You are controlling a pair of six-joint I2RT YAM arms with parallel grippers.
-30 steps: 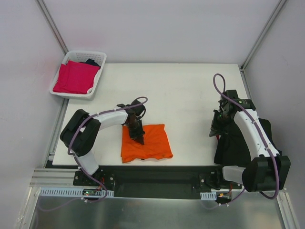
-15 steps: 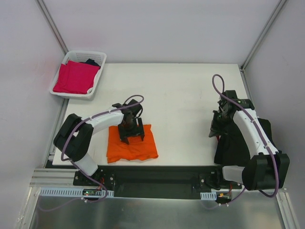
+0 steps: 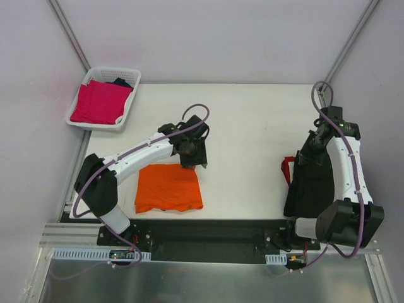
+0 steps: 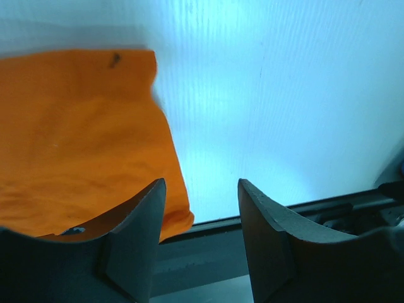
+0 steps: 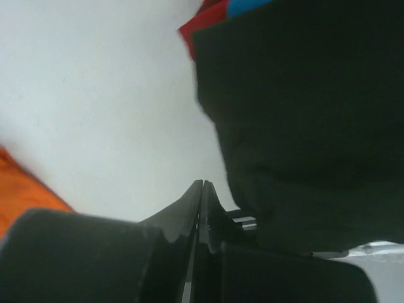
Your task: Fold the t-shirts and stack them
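Both the left arm (image 3: 140, 156) and the right arm (image 3: 349, 173) are white-shelled with black joints — each trails a purple cable (image 3: 195, 106). The left gripper (image 4: 202, 214) has dark grey fingers (image 4: 136, 243).

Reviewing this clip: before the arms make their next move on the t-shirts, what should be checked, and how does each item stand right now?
1. The orange t-shirt lies folded flat near the front edge of the table: ok.
2. The left claw is open with nothing between its fingers: ok.
3. The right claw is shut on nothing, beside the black t-shirt: ok.
4. The black t-shirt is folded: ok, it lies flat at the right edge.
5. The magenta t-shirt is stacked: not ok, it sits in the basket.
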